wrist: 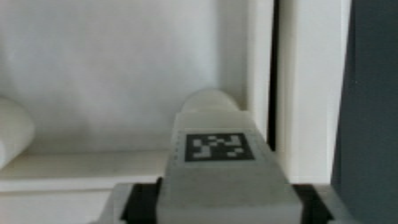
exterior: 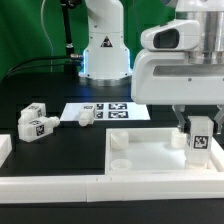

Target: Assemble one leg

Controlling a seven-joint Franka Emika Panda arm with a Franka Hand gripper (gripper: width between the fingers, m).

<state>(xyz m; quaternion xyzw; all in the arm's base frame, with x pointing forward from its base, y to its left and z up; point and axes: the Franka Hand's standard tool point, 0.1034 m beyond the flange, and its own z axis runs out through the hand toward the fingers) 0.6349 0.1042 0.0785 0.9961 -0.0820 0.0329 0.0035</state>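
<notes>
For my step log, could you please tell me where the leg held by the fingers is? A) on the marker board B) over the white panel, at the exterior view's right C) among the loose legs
B: the fingers hold the leg above the white panel, apart from the marker board.

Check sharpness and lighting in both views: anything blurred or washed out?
Exterior view: fairly sharp, marker board tags distinct, panel bright against a dark backdrop. Wrist view: soft throughout; the leg in the claw sits close and blurred, its tag smeared, the panel behind nearly washed out.
</notes>
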